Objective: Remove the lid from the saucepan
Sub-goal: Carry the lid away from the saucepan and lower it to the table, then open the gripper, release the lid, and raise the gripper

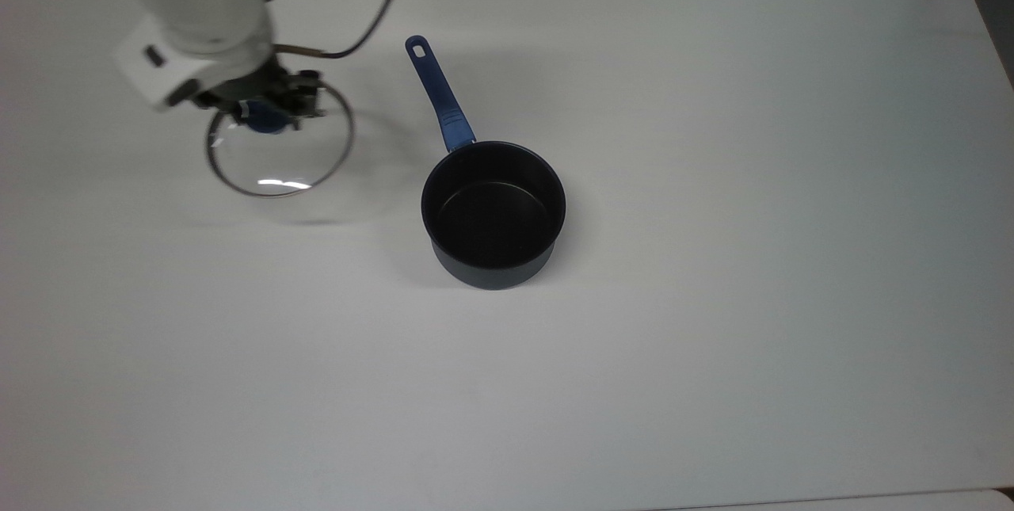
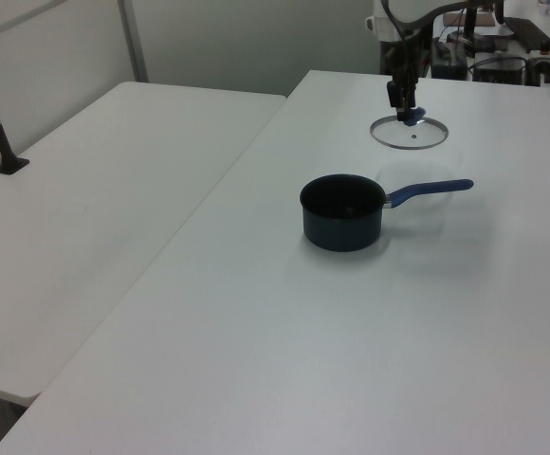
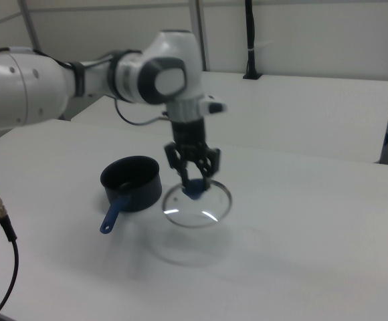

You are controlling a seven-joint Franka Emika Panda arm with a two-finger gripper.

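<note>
One white bench (image 1: pixel 713 337) carried the saucepan (image 1: pixel 493 214), open and uncovered near the middle, its blue handle pointing toward the top view's upper left. The lid (image 1: pixel 279 148) hung level above the bench, well apart from the saucepan on the top view's left, with the tool (image 1: pixel 265 116) clamped on its blue knob (image 3: pixel 192 190). The removal looked done and the carry-away step in hand; the next move likely called for lowering the lid flat onto the bench before letting go.

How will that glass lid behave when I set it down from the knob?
The round clear glass lid with a metal rim hangs from its blue knob in the gripper, above the white table. Probably stiff and breakable: lower gently. Glass may slide on the smooth tabletop.
</note>
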